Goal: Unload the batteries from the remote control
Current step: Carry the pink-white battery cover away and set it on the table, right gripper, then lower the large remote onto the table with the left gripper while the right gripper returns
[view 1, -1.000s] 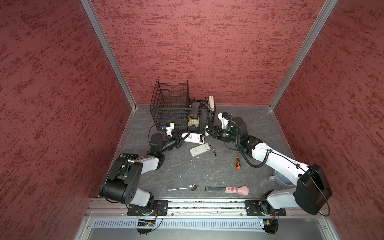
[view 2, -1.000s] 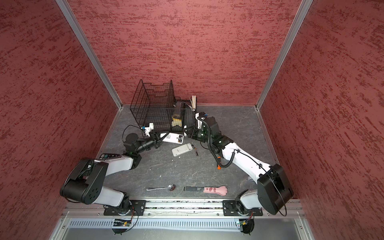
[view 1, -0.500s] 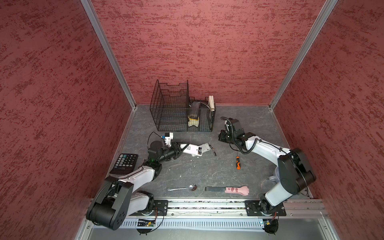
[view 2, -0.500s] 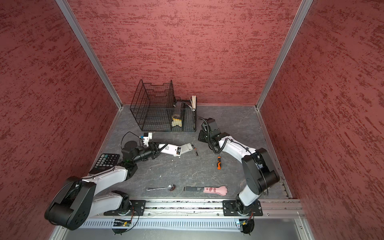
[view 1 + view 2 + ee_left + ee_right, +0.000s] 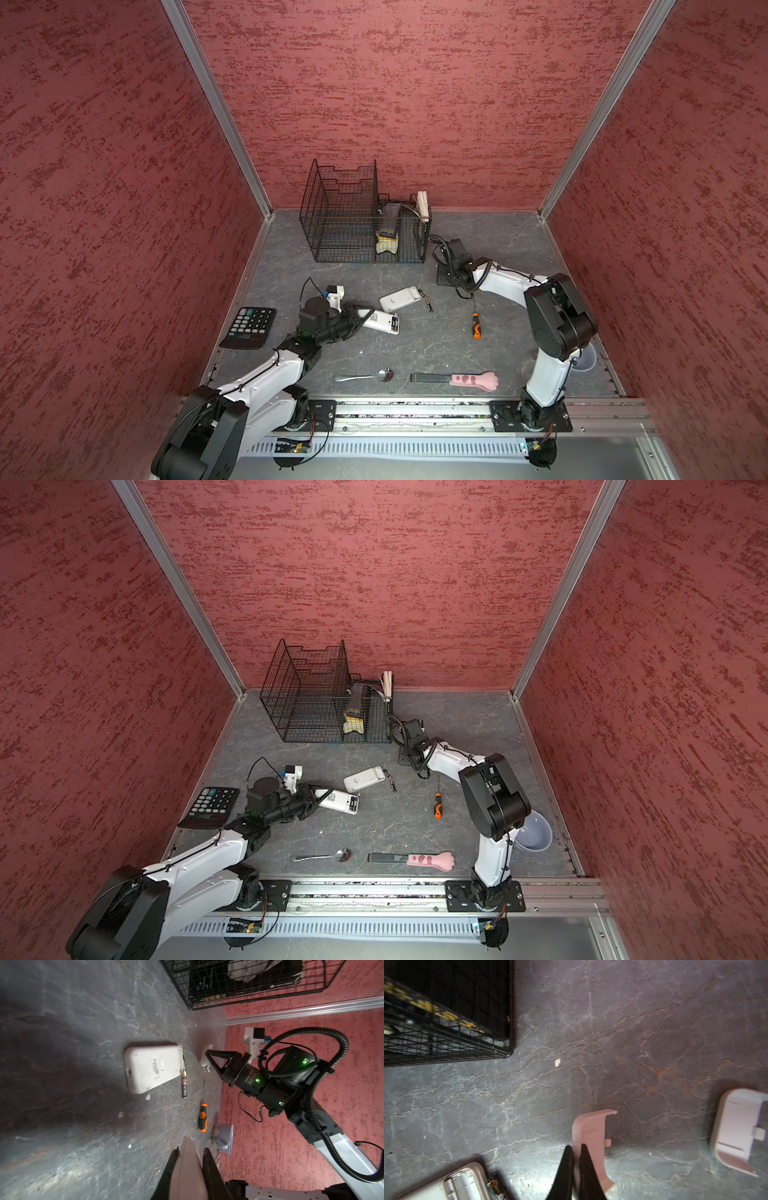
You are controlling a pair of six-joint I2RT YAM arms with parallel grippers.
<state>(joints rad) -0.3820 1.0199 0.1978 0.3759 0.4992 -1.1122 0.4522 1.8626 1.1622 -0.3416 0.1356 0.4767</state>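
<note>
Batteries [image 5: 184,1087] are lying on the grey table [image 5: 415,345], right up against the right edge of the loose remote [image 5: 400,298], centre of both top views. Looks like two end to end, hard to be sure. Left gripper [image 5: 369,316] is clamped on one end of a second white remote [image 5: 382,322], lower left of centre, opened end pointing right. Right gripper [image 5: 576,1147] is pinched onto a pale battery cover [image 5: 593,1130], near the lower right corner of the wire basket [image 5: 332,216]. Screwdriver [image 5: 476,326] lies apart, right of centre.
</note>
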